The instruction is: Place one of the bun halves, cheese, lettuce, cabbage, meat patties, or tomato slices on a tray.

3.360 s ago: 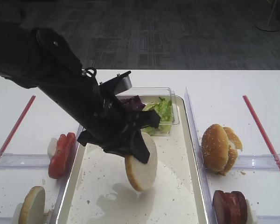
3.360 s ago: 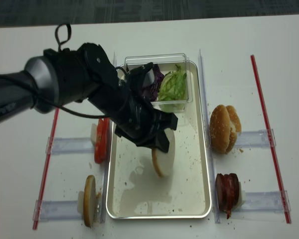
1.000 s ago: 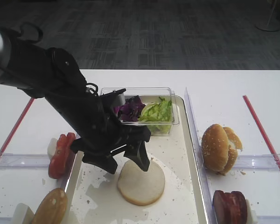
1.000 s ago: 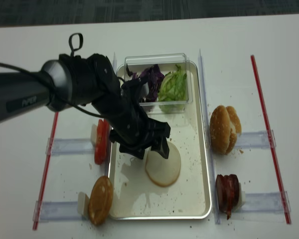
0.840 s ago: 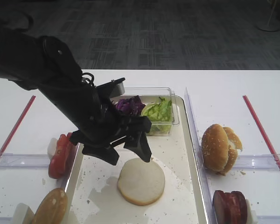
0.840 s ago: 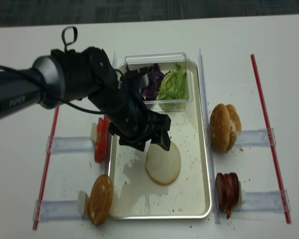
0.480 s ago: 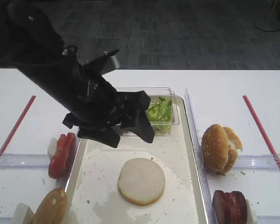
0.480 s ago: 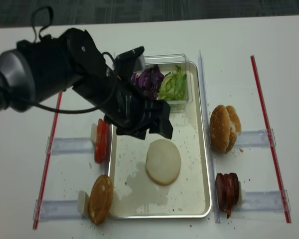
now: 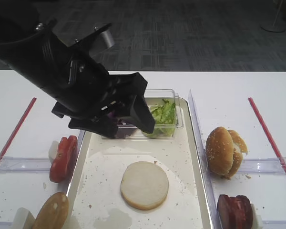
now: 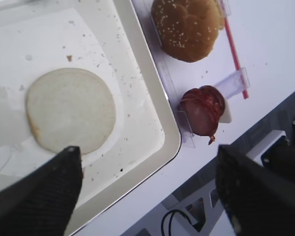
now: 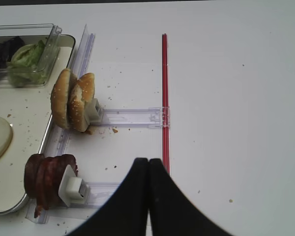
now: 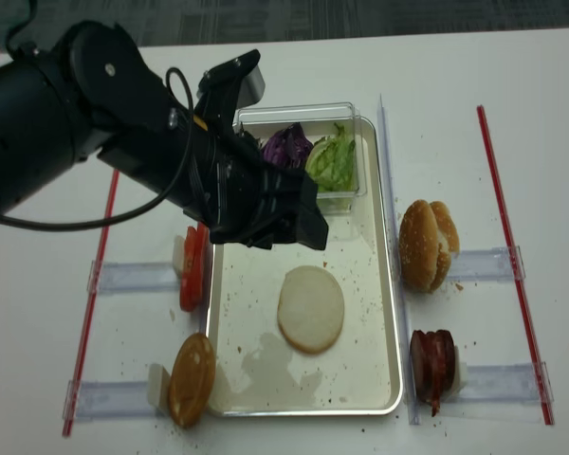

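A pale round bun half (image 9: 144, 185) lies flat, cut face up, near the middle of the tray (image 9: 195, 157), touching no gripper; the left gripper (image 9: 126, 121) hangs above the tray's far part, its fingers (image 10: 49, 189) spread wide apart and empty; the right gripper (image 11: 148, 169) sits off to the right over the white table (image 11: 236, 98), its jaws partly open and empty; lettuce (image 12: 330, 161) and purple cabbage (image 12: 287, 148) sit in a clear box (image 11: 51, 42) at the tray's far end.
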{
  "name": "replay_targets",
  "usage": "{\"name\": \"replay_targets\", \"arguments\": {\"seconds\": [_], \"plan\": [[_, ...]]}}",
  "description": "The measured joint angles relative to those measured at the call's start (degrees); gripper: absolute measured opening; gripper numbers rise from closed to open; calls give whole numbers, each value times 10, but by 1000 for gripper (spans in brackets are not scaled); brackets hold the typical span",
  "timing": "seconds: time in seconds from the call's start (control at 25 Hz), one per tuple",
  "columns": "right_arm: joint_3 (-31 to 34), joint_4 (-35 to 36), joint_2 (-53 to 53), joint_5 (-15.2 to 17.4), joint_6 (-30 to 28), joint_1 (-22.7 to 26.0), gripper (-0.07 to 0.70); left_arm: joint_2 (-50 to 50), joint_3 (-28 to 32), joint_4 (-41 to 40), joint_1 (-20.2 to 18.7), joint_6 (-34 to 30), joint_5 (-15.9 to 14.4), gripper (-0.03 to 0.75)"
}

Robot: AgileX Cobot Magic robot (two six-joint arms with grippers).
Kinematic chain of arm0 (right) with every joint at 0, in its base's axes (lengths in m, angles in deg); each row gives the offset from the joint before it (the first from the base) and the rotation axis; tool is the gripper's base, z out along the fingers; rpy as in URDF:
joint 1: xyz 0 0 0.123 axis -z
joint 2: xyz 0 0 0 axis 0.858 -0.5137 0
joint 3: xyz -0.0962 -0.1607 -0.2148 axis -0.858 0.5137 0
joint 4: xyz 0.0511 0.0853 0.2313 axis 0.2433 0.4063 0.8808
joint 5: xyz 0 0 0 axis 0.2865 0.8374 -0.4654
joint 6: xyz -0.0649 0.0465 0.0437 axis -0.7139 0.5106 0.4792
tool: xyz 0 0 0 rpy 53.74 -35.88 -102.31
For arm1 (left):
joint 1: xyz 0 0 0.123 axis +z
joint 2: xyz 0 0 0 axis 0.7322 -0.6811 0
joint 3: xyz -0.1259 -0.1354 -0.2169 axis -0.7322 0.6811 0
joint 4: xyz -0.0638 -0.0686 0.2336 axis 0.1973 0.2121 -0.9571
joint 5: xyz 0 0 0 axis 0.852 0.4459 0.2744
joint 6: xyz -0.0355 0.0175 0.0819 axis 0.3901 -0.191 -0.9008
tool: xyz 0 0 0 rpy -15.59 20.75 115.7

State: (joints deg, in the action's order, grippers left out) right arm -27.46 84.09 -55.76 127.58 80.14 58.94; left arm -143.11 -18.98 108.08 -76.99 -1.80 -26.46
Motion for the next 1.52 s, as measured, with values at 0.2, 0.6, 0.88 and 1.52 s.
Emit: {"name": "replay_targets", "arguments": {"seconds": [0.2,0.6,0.88,1.52], "plan": [[0,0,0,0,0,0,364,1,0,-89,0,52,-23,517],[0,0,0,0,0,0,364,1,0,-327,0,157,-97,517],[0,0,0,0,0,0,364,1,0,-375,1,165,-121,517],[0,0,0,0,0,0,364,1,0,-382,211,138,-124,517]]}}
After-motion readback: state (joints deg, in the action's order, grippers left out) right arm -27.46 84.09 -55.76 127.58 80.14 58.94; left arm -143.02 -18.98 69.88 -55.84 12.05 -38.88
